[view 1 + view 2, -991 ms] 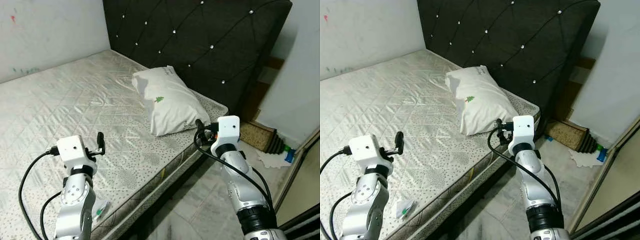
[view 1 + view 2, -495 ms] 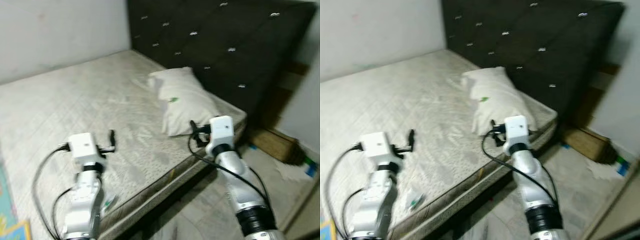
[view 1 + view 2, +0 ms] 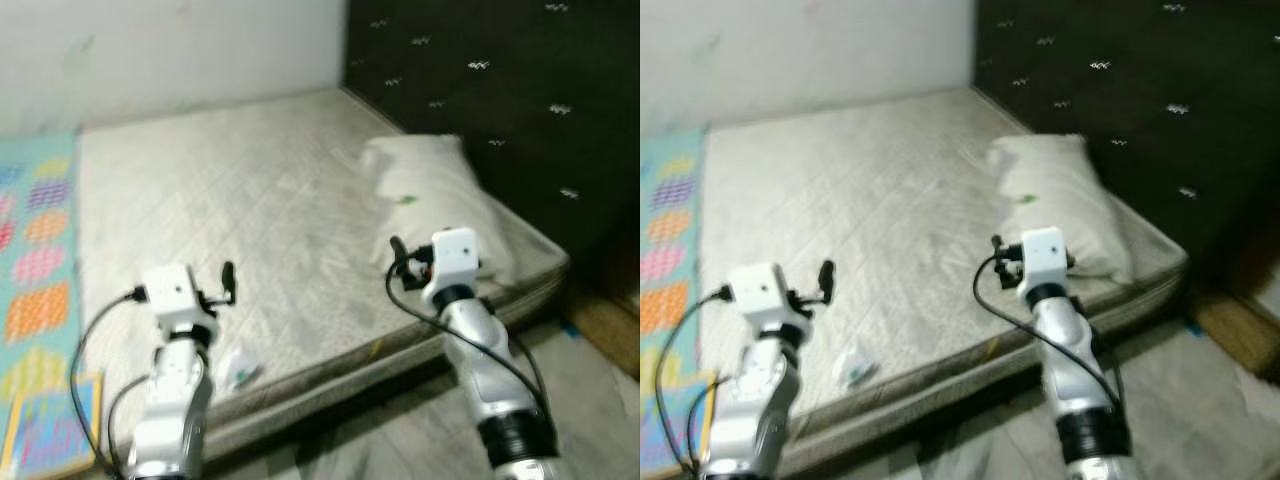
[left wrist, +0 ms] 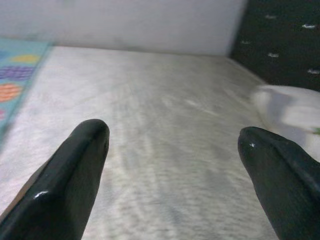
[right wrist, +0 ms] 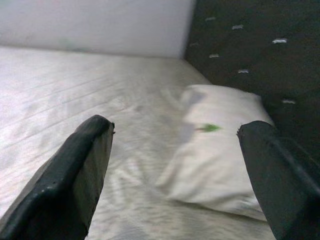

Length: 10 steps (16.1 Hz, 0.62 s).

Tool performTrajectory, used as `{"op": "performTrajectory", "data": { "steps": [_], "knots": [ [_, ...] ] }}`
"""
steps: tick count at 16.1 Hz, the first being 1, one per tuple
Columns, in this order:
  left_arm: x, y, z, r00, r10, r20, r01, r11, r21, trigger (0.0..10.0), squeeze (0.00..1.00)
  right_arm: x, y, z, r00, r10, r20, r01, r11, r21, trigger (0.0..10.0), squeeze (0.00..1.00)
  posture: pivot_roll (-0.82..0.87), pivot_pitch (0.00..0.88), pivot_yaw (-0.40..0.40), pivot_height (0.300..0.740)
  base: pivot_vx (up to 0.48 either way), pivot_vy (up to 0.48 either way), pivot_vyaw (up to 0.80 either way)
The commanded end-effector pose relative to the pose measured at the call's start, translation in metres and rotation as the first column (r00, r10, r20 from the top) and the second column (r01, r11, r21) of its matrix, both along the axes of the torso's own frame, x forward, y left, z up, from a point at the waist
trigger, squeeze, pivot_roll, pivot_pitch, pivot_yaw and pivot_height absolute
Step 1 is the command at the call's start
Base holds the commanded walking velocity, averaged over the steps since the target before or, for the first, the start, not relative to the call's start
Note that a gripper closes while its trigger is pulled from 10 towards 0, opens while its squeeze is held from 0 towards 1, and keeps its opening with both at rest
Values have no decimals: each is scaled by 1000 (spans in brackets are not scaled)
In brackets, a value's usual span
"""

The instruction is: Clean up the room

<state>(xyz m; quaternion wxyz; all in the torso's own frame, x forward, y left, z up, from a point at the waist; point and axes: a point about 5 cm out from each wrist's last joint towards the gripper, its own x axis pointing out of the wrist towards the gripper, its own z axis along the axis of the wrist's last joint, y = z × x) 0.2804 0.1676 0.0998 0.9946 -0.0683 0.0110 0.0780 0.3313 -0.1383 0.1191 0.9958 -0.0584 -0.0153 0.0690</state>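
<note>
Both grippers empty, fingers spread: left gripper (image 4: 172, 165) nearest the small wrapper (image 3: 238, 370) at the mattress (image 3: 250, 210) edge, 7 o'clock of the pillow (image 3: 440, 195); approach slowly, close once steady.

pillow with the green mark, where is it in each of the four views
Left eye view: pillow right of centre, against the headboard.
Right eye view: right of centre, same spot.
Left wrist view: blurred white shape at the right edge.
Right wrist view: centre-right, between the fingers.
Shared landmark: the dark studded headboard.
</note>
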Motion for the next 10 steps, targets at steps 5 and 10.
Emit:
{"op": "performTrajectory", "data": {
  "steps": [5,10],
  "knots": [
    [1,1,4,999,33,23,-34,999,29,10000,0,1,5,3,1000,17,9,-17,1000,3,10000,0,-11,48,-1,740,0,0,800],
    [3,-2,4,999,-4,32,4,1000,15,10000,0,0,9,4,999,33,16,-34,998,49,10000,0,-12,38,0,740,0,0,160]
  ]
}}
